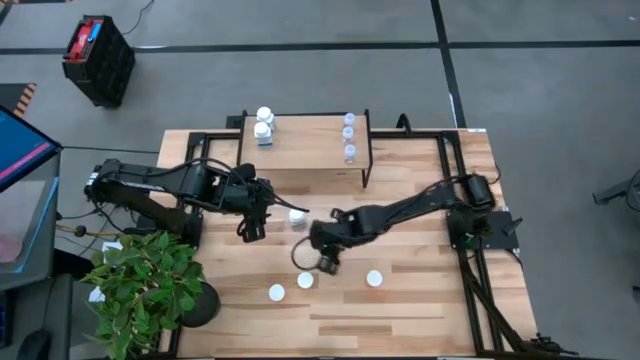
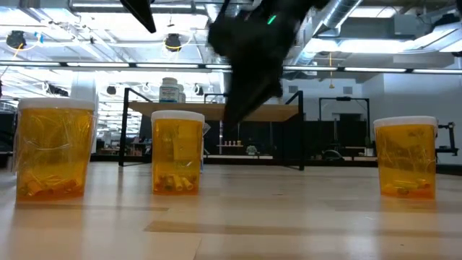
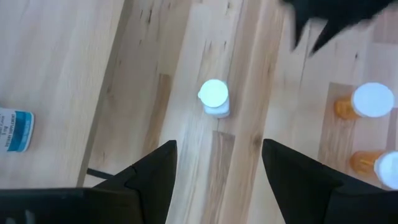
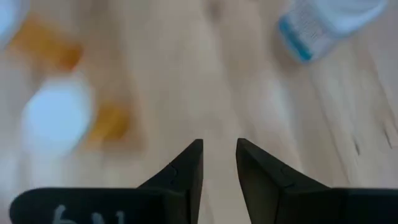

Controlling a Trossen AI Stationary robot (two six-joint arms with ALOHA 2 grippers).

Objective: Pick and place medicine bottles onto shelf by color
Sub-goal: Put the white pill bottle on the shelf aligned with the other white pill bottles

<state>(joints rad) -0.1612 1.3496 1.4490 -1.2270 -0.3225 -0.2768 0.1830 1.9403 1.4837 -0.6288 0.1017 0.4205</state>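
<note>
Left gripper [image 1: 252,228] hangs spread wide above a white bottle [image 3: 214,98]. Right gripper [image 1: 326,262], nearly closed and empty, hovers near orange bottles [image 1: 305,281]

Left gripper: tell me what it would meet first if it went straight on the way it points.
Probably the white bottle, standing alone on the tabletop ahead of the left gripper, whose fingers are spread; how far below it sits is unclear.

Leafy potted plant [image 1: 145,290] at table's [image 1: 420,310] near-left corner. Black crate [image 1: 98,60] on floor beyond, contents possibly red-blue.
</note>
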